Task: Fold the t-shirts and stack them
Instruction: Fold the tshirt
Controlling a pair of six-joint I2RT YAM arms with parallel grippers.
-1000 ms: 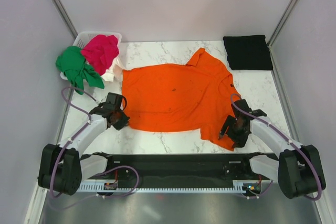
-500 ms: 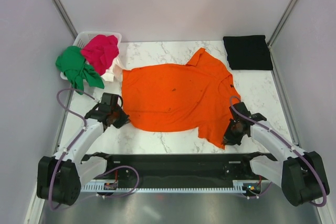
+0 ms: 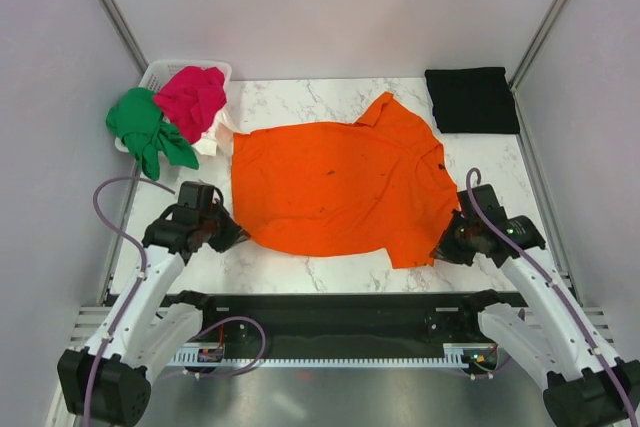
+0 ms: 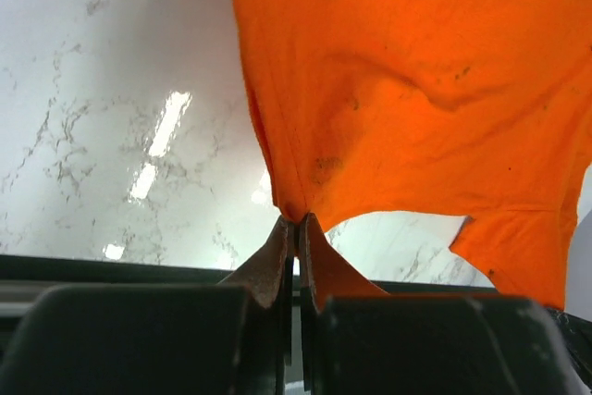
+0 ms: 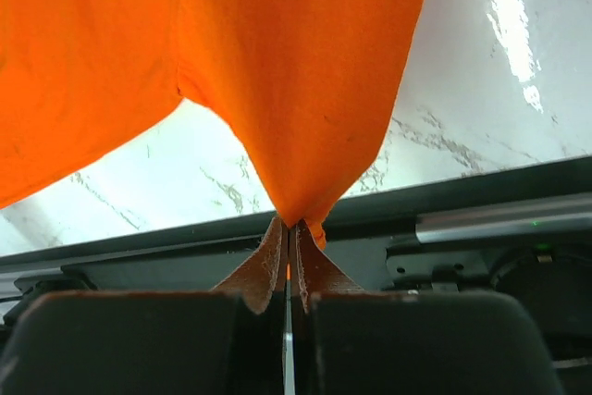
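Top external shows you the whole layout, which the wrist cameras cannot: the orange t-shirt [image 3: 335, 187] is spread across the middle of the marble table [image 3: 300, 97], the black t-shirt [image 3: 472, 99] lies as a neat rectangle at the far right corner, and the green t-shirt [image 3: 145, 129], magenta-red t-shirt [image 3: 192, 95] and white t-shirt [image 3: 212, 137] are heaped at the white basket [image 3: 158, 71] at the far left. What you cannot read from above is the grip. Left wrist gives you that: the left gripper [image 4: 296, 228] has its fingers pressed together on the near left corner of the orange cloth, which fans away from the tips over the marble. Right wrist shows the same for the right gripper [image 5: 289, 233], pinching the near right corner, the cloth gathered to a point between the fingers. The shirt spans between your two grippers, one at each near corner
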